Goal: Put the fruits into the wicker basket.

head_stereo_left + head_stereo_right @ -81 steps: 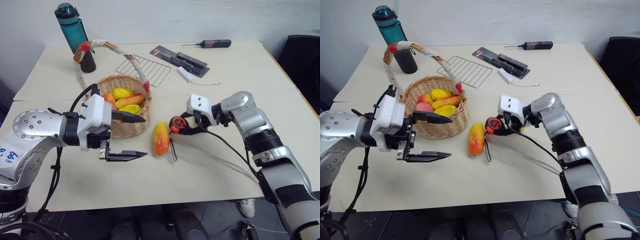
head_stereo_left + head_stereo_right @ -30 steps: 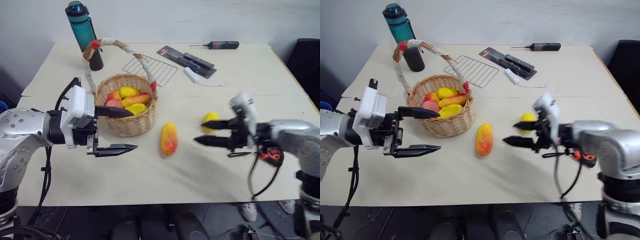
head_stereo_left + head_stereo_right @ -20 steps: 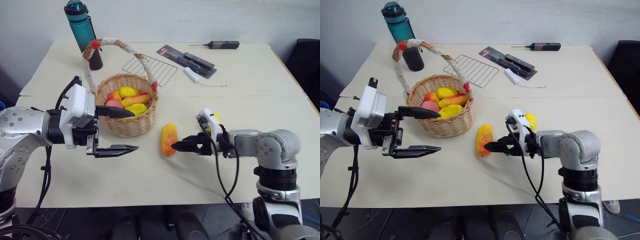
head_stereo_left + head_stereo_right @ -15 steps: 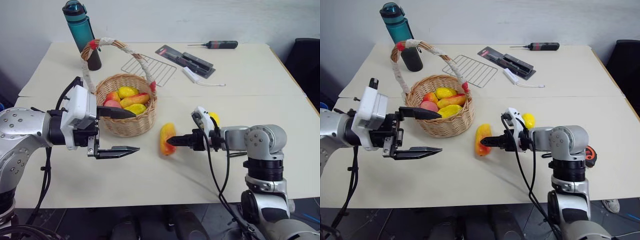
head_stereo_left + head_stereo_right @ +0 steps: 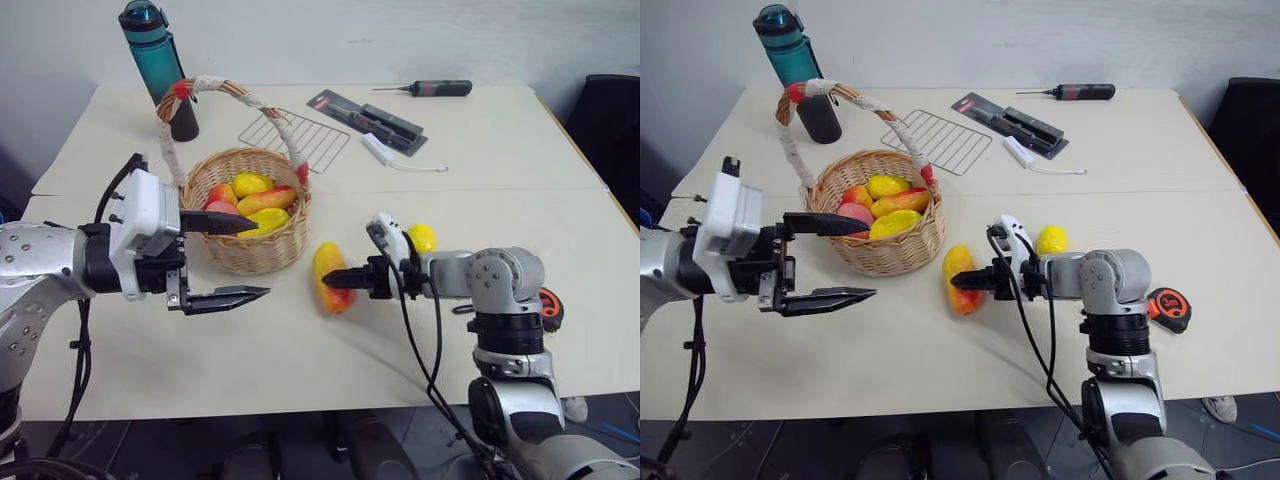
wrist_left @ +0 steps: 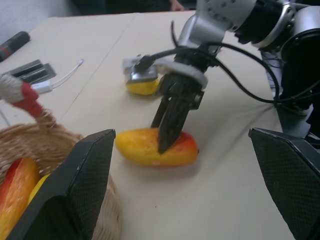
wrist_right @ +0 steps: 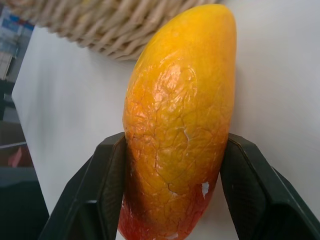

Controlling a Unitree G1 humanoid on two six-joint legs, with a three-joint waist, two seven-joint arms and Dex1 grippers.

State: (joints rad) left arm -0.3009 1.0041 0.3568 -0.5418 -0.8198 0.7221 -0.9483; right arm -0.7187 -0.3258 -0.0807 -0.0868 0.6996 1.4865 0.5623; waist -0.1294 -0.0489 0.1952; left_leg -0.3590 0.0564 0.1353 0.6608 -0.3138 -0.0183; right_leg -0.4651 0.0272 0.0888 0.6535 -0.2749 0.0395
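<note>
An elongated yellow-orange mango [image 5: 325,258] with a red end lies on the table just right of the wicker basket [image 5: 250,258]. My right gripper [image 5: 334,281] reaches in from the right, and the right wrist view has its two fingers pressed on both sides of the mango [image 7: 185,75]. A small yellow lemon [image 5: 1051,240] sits on the table behind that wrist. Several fruits [image 5: 255,200] are in the basket, under its cloth-wrapped handle [image 5: 215,88]. In front of the basket's left side my left gripper [image 5: 872,260] hangs open and holds nothing.
An orange-and-black tape measure [image 5: 1167,305] lies at the right of the table. At the back are a teal bottle [image 5: 155,55], a wire rack [image 5: 300,135], a black package [image 5: 365,118], a white cable [image 5: 385,150] and a screwdriver [image 5: 425,88].
My right gripper swung in from the right to the mango and closed its fingers onto it. The left arm stayed about where it was, still open.
</note>
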